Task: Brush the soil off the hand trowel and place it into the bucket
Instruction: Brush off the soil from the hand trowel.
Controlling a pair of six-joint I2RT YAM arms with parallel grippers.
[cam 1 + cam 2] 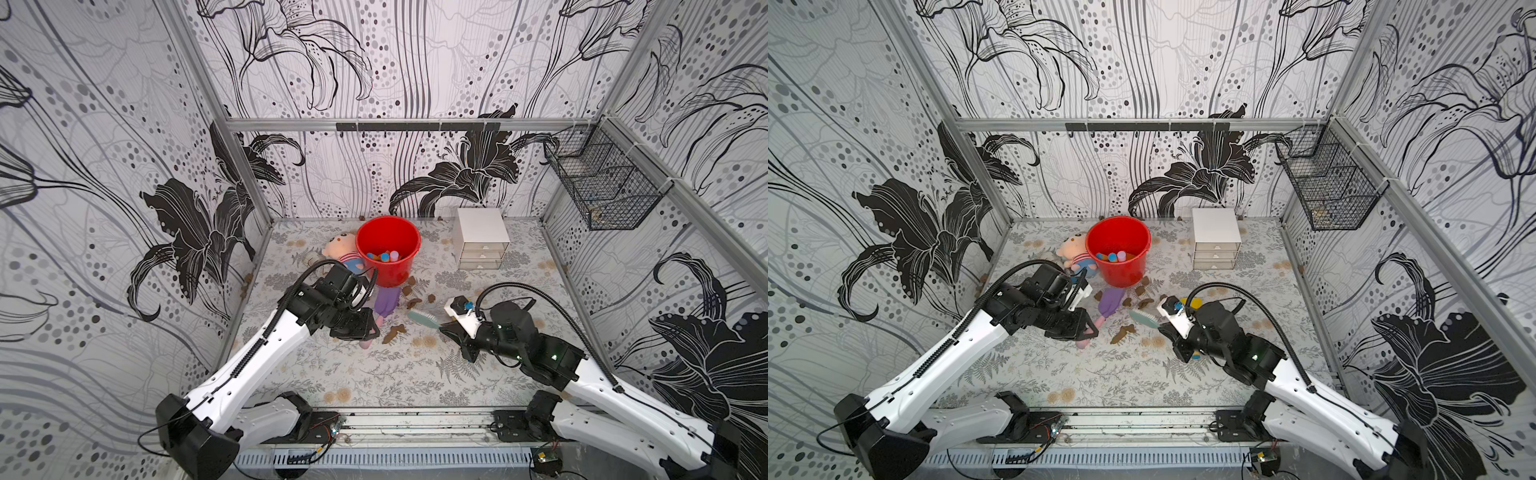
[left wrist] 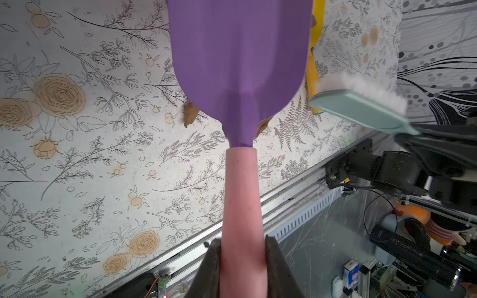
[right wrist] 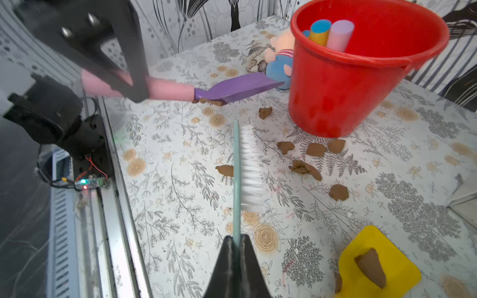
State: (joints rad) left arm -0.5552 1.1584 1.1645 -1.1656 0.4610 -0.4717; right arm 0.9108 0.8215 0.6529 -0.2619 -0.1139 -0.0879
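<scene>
The hand trowel point(image 1: 386, 301) has a purple blade point(image 2: 240, 51) and a pink handle point(image 2: 242, 193). My left gripper point(image 2: 242, 245) is shut on that handle and holds the trowel well above the table, just in front of the bucket point(image 1: 390, 274). The blade face in the left wrist view is bare. My right gripper point(image 3: 236, 242) is shut on a teal brush point(image 3: 245, 165) with white bristles, which hangs to the right of the blade, apart from it point(image 1: 422, 319). Soil point(image 3: 315, 149) lies in several brown clumps on the table between brush and bucket point(image 3: 335, 90).
Several coloured tool handles point(image 3: 333, 33) stand in the bucket. A plush doll point(image 1: 343, 249) lies left of it and a white drawer box point(image 1: 482, 237) to its right. A yellow scoop point(image 3: 382, 245) bearing a clump lies by my right arm. A wire basket point(image 1: 602, 183) hangs on the right wall.
</scene>
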